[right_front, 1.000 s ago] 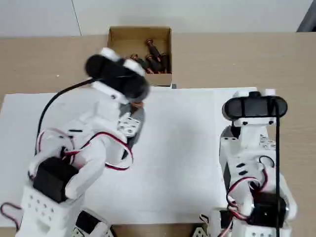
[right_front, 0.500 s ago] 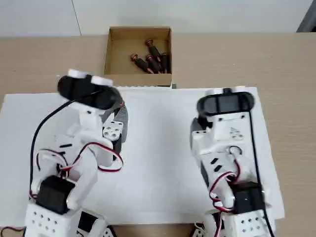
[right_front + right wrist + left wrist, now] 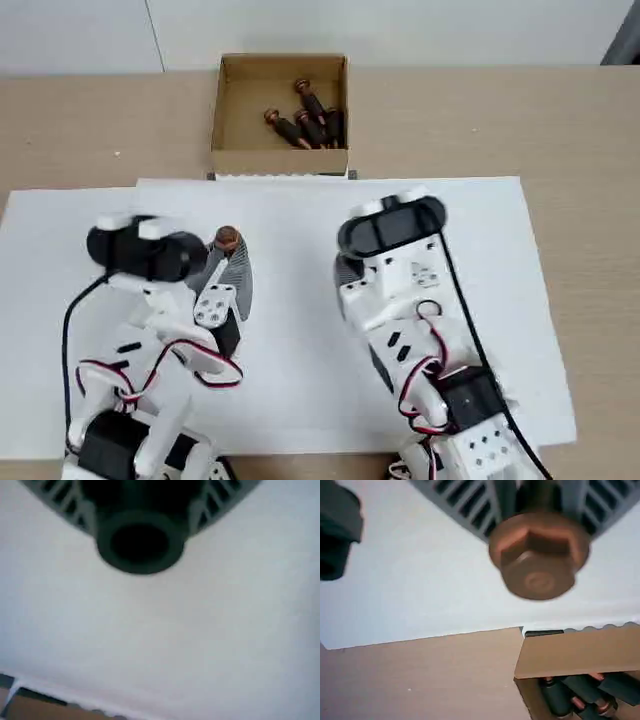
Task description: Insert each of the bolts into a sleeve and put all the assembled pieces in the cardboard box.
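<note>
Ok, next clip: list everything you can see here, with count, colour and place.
cardboard box: one, brown, on the table beyond the paper.
assembled pieces: at least three, dark with copper heads, inside the box.
bolt: one, copper head, clamped in the left fingers.
sleeve: one, black, hollow end showing, clamped in the right fingers.
paper sheets: at least two, white, under both arms.
table: one, tan.
left fingers: grey, shut on the bolt.
right fingers: grey, shut on the sleeve.

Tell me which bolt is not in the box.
The bolt held in the left gripper, over the white sheets. The other bolts lie in their sleeves inside the cardboard box.
</note>
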{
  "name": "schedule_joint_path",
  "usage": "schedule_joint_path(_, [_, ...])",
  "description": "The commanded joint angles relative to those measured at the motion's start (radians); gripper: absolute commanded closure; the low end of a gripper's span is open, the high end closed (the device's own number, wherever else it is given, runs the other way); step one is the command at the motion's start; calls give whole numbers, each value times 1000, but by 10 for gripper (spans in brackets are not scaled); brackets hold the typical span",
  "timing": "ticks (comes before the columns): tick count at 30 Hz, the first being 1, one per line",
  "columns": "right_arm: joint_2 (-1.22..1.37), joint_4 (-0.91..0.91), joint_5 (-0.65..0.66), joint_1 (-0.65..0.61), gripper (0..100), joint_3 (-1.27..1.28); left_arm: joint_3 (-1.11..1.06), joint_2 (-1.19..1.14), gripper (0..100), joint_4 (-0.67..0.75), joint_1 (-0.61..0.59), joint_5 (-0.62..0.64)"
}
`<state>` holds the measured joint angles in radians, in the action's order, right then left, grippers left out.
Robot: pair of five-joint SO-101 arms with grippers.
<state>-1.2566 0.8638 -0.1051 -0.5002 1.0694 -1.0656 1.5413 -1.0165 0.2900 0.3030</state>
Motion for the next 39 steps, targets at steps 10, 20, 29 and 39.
schedule_joint_path(10, [-10, -232, 12, -151, 995, 132, -197, 287, 995, 92, 2, 91])
schedule_joint_path(20, [-12, -314, 180, -236, 995, 209, -263, 273, 995, 249, -3, 290])
schedule_joint_path(29, [-12, -314, 198, -260, 995, 209, -328, 272, 995, 342, 2, 290])
schedule_joint_path(39, [-12, -314, 198, -260, 995, 209, -344, 272, 995, 376, 2, 333])
